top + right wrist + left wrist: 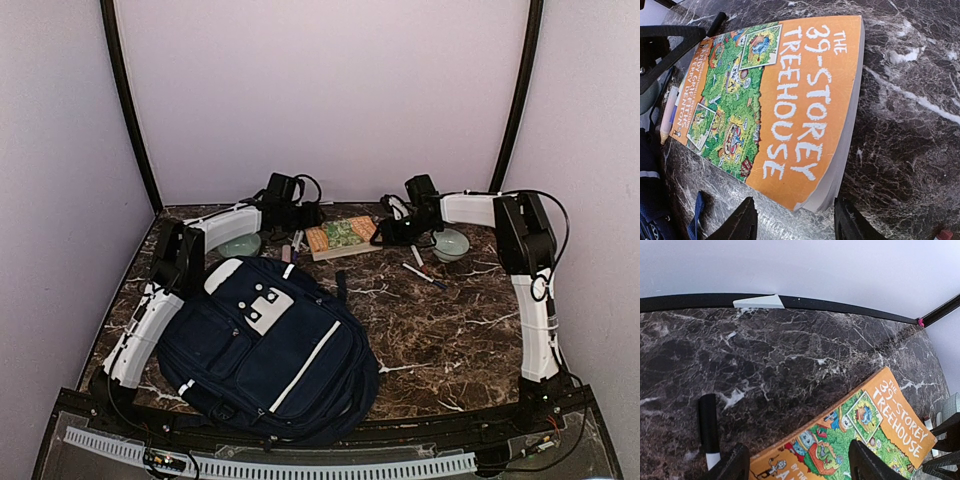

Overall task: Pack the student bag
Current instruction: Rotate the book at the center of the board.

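Note:
The student bag point(265, 345), a navy backpack with white stripes and a white patch, lies flat at the near left; its blue fabric point(649, 205) shows at the edge of the right wrist view. Behind it lies an orange and green book point(342, 237) titled "The 39-Storey Treehouse" point(790, 100). My left gripper point(305, 222) point(800, 467) hovers open over the book's left end point(850, 435), one finger over the cover and the other beyond the edge. My right gripper point(385, 235) point(795, 225) is open at the book's right end, the near corner just ahead of its fingers.
A pale green bowl point(240, 245) sits behind the bag and another bowl point(450, 243) sits under the right arm. Pens point(420, 270) lie right of the book. A black marker point(707, 425) lies left of the book, and another pen point(667, 115) lies beside it.

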`<state>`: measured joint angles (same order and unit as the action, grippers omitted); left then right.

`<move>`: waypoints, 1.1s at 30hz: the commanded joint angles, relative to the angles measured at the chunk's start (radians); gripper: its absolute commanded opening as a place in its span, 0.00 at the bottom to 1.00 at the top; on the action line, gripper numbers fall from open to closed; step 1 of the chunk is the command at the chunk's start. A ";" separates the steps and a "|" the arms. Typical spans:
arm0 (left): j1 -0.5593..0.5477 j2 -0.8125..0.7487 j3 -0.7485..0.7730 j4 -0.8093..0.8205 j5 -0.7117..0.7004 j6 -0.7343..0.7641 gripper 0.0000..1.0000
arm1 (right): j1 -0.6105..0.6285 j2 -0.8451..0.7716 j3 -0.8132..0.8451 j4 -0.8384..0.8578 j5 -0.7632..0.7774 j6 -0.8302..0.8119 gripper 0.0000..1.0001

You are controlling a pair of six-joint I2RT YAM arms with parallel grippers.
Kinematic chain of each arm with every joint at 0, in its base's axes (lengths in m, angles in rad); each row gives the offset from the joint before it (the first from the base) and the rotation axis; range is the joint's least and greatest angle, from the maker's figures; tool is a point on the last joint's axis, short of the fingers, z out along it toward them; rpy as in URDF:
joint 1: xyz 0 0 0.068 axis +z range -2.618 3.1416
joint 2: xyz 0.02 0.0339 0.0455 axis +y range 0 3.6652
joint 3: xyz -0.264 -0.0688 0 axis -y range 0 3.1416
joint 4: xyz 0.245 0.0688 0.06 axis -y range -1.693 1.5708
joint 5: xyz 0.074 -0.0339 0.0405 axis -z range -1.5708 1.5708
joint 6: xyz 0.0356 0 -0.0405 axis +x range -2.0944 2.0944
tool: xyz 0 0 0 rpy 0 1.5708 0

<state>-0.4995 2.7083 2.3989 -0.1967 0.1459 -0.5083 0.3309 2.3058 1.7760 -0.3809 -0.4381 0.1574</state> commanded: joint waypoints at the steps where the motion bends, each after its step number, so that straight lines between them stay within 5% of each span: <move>1: 0.010 0.047 0.053 0.019 0.128 0.041 0.69 | -0.006 0.004 -0.021 0.039 -0.024 0.015 0.52; 19: -0.056 -0.080 -0.096 -0.191 0.280 0.166 0.48 | -0.045 -0.022 -0.064 0.039 -0.071 0.005 0.52; 33: -0.243 -0.328 -0.466 -0.108 0.299 0.142 0.45 | -0.084 -0.013 -0.071 -0.006 -0.278 -0.054 0.51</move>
<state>-0.6716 2.4943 2.0308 -0.3023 0.3805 -0.3492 0.2337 2.3054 1.7267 -0.3687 -0.6212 0.1314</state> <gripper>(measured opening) 0.451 0.511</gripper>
